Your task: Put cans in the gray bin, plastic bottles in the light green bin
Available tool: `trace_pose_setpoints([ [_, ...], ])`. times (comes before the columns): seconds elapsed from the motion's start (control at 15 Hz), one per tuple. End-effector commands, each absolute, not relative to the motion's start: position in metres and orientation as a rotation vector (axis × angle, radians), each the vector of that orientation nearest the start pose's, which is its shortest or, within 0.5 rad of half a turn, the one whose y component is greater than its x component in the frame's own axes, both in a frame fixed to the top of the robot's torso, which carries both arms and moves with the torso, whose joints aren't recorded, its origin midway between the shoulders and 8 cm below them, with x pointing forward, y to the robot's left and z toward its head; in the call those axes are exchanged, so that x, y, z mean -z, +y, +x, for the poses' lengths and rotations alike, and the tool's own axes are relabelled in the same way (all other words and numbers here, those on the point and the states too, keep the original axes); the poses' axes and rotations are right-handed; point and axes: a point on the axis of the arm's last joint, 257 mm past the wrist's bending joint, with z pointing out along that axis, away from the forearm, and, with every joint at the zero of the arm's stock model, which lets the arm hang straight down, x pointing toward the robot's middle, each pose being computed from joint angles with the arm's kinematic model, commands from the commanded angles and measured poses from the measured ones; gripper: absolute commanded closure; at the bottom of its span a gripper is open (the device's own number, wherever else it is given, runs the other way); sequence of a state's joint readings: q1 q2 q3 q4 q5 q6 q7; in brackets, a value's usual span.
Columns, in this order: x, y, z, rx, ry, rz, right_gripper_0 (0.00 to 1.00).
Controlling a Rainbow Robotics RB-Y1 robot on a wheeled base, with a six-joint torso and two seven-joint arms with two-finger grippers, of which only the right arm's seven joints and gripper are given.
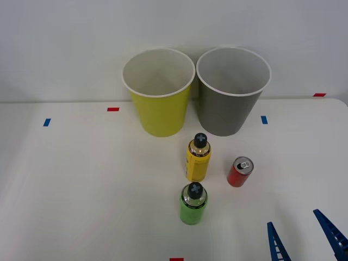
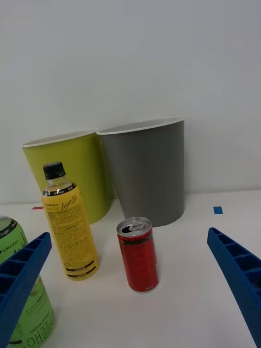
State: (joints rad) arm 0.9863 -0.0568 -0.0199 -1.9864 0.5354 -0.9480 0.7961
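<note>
Red can first: right gripper (image 1: 304, 236) hangs with jaws spread wide and empty at 5 o'clock on the white tabletop (image 1: 81, 185).
Front view: small red drink can (image 1: 240, 172) stands upright at 3 o'clock of the yellow black-capped bottle (image 1: 198, 158), bright green bottle (image 1: 193, 204) nearer, tall gray bin (image 1: 231, 92) at 12, yellow-green bin (image 1: 159, 92) beside it. Wrist view: can (image 2: 138, 254) sits centred between the blue fingers (image 2: 239, 277); approach straight, clear of the yellow bottle (image 2: 69, 228).

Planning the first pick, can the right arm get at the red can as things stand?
Probably yes: the red can stands upright between the open right gripper fingers' line of approach, apart from the yellow bottle, with bare table before it.
</note>
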Motion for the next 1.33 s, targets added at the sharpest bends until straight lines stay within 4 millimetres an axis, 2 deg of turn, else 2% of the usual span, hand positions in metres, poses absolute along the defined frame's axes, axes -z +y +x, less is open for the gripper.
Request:
trace_pose_setpoints([
  [0.07,0.193,-0.225,0.233,-0.296,1.327,-0.097,0.00],
  [0.13,0.193,-0.225,0.233,-0.296,1.327,-0.097,0.00],
  [0.2,0.207,-0.228,0.233,-0.306,1.347,-0.076,0.00],
  [0.33,0.197,-0.228,0.236,-0.348,1.295,-0.026,0.00],
  [0.67,0.200,-0.222,0.242,-0.386,1.322,-0.142,0.00],
  [0.8,0.206,-0.225,0.244,-0.388,1.349,-0.150,0.00],
  [0.93,0.203,-0.224,0.246,-0.397,1.339,-0.161,0.00],
  [1.13,0.208,-0.236,0.257,-0.372,1.368,-0.130,0.00],
  [1.33,0.213,-0.240,0.262,-0.359,1.360,-0.125,0.00],
])
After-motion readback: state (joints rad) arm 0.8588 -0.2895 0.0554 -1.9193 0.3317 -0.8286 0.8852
